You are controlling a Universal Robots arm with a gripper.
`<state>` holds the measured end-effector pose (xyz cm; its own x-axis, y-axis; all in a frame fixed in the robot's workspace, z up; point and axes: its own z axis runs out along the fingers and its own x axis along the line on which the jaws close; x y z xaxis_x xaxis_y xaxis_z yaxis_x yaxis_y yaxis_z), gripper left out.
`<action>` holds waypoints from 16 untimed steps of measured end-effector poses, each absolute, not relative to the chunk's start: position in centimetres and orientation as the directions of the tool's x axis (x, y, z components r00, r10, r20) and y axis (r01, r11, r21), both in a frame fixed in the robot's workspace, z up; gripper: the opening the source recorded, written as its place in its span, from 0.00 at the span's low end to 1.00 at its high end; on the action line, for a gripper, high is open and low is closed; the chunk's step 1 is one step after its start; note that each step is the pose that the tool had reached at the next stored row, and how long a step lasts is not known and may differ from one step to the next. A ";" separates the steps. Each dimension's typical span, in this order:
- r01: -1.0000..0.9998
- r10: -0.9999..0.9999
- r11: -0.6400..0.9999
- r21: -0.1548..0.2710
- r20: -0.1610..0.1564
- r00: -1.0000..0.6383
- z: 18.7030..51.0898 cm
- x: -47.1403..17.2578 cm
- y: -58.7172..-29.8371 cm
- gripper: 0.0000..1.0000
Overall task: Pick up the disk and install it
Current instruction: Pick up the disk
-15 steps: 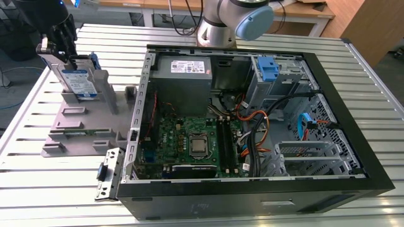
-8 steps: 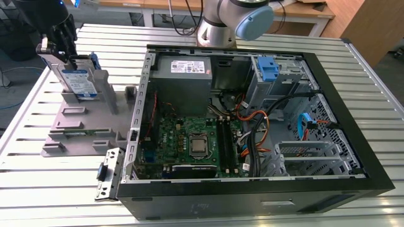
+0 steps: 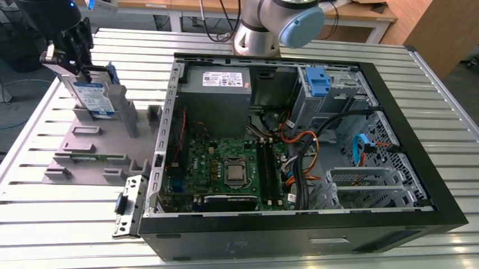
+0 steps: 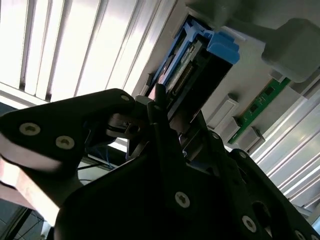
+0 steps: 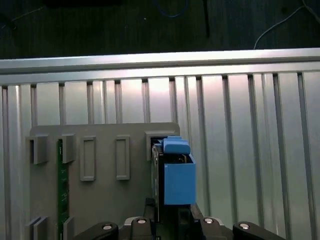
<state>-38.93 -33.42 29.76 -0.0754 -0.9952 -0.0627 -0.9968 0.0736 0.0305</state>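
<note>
So the whole setup sits on a silver slatted metal table (image 3: 67, 224), with ridges running across the top. Two things rest directly on it: a flat grey fixture plate (image 3: 90, 148) toward the exterior view's left, and just beside it a big black computer case (image 3: 299, 238) lying on its side, open face up.

No lettering on the disk (image 3: 93, 96) label can be read.
</note>
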 end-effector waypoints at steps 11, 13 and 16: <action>-0.999 -0.998 0.022 0.028 -0.063 -0.023 29.7 -38.9 -33.8 0.35; -1.000 -0.998 0.013 0.028 -0.063 -0.015 29.7 -38.9 -33.8 0.35; -1.000 -0.998 0.013 0.027 -0.063 -0.014 29.7 -38.9 -33.8 0.35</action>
<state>-38.94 -33.84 29.74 -0.0143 -0.9979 -0.0628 -0.9995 0.0126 0.0275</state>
